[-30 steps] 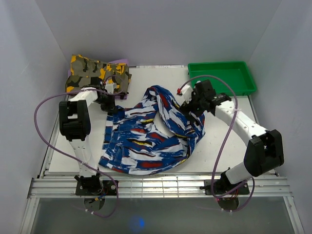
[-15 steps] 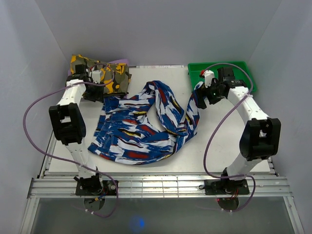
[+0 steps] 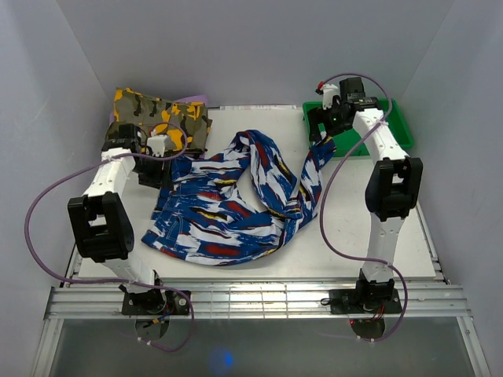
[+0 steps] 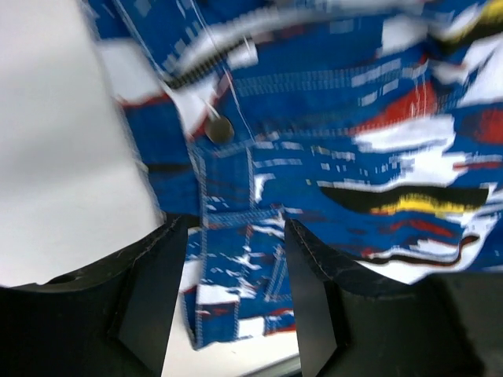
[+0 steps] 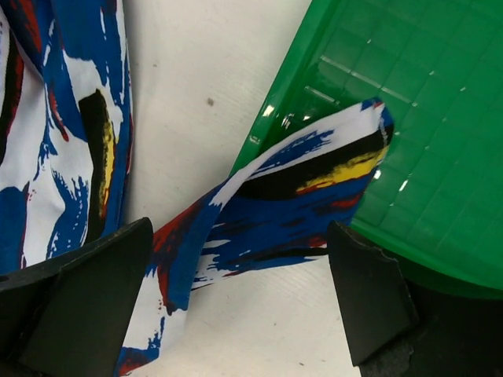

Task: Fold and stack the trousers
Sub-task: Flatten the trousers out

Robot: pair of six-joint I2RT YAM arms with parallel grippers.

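The trousers (image 3: 228,212) lie spread and rumpled across the middle of the table, royal blue with white, red, black and yellow streaks. My left gripper (image 3: 161,163) hovers over their left waist corner. In the left wrist view its jaws (image 4: 232,314) stand open, with the buttoned waistband (image 4: 236,149) lying loose between and below them. My right gripper (image 3: 321,129) is at the back right. In its wrist view it (image 5: 228,314) is wide open above a trouser leg end (image 5: 299,188), which rests across the rim of the green tray.
A green tray (image 3: 393,129) sits at the back right corner (image 5: 424,118). A yellow, olive and black camouflage garment (image 3: 157,114) lies folded at the back left on something purple (image 3: 195,100). White walls enclose the table (image 3: 236,118) on three sides.
My left gripper opened, let go of the waist and now sits over its left corner. My right arm swung back to the tray, and the leg end now lies on the tray's rim.
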